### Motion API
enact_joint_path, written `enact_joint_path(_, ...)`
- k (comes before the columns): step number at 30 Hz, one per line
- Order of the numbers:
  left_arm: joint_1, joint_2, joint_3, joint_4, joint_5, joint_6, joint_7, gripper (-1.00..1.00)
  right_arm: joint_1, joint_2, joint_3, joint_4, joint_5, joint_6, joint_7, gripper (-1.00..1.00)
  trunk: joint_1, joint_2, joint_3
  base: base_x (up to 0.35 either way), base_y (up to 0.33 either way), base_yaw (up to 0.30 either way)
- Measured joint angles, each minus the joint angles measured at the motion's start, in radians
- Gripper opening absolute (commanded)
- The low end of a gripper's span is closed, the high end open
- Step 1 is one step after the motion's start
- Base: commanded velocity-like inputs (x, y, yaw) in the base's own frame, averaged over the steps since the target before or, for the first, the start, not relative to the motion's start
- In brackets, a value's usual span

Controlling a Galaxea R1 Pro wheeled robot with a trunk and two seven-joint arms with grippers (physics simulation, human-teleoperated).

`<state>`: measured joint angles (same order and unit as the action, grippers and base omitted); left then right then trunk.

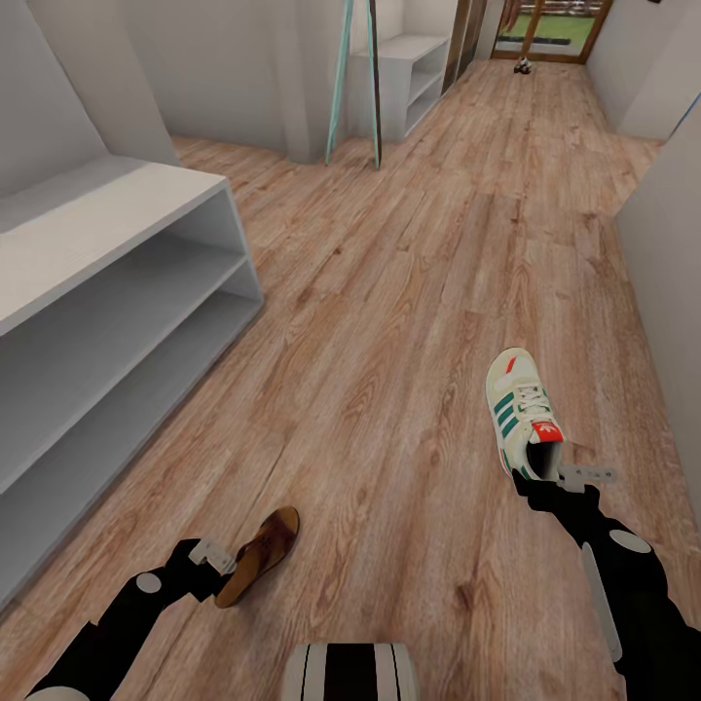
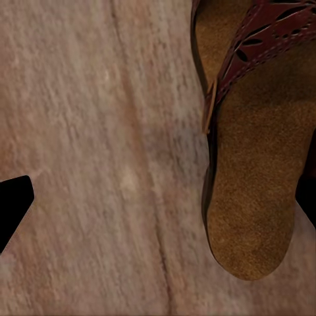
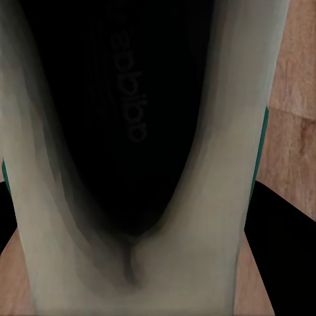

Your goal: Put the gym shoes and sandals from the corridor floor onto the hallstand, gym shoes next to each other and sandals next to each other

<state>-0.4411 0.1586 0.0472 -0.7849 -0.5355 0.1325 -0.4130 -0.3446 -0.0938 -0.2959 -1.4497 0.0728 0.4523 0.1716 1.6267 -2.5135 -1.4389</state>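
A cream-white gym shoe [image 1: 522, 409] with green stripes is held above the corridor floor [image 1: 389, 321] at the right. My right gripper [image 1: 547, 479] is at its heel. In the right wrist view the shoe's heel collar [image 3: 197, 217] fills the gap between the dark fingers [image 3: 283, 257], which press on both sides. A brown sandal [image 1: 261, 555] lies at the lower left, with my left gripper [image 1: 212, 560] open beside its heel end. In the left wrist view the sandal [image 2: 253, 197] lies close to one finger. The hallstand [image 1: 107, 292], with two low open shelves, stands at the left.
A plain white shelf unit [image 1: 409, 78] and a leaning teal-framed object [image 1: 341, 88] stand far down the corridor. A small dark and white object [image 1: 524, 66] lies near the far doorway. A white wall [image 1: 672, 282] borders the right side.
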Motion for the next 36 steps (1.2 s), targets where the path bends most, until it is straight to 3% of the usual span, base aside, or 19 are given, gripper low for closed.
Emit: enact_joint_path(36,0.006,-0.009,-0.001,0.013,-0.011,-0.001,-0.003,1.0,0.0,0.0,0.0,-0.017,0.001,0.0,0.0,-1.0,0.0,0.0,0.0,0.002,0.0,0.0)
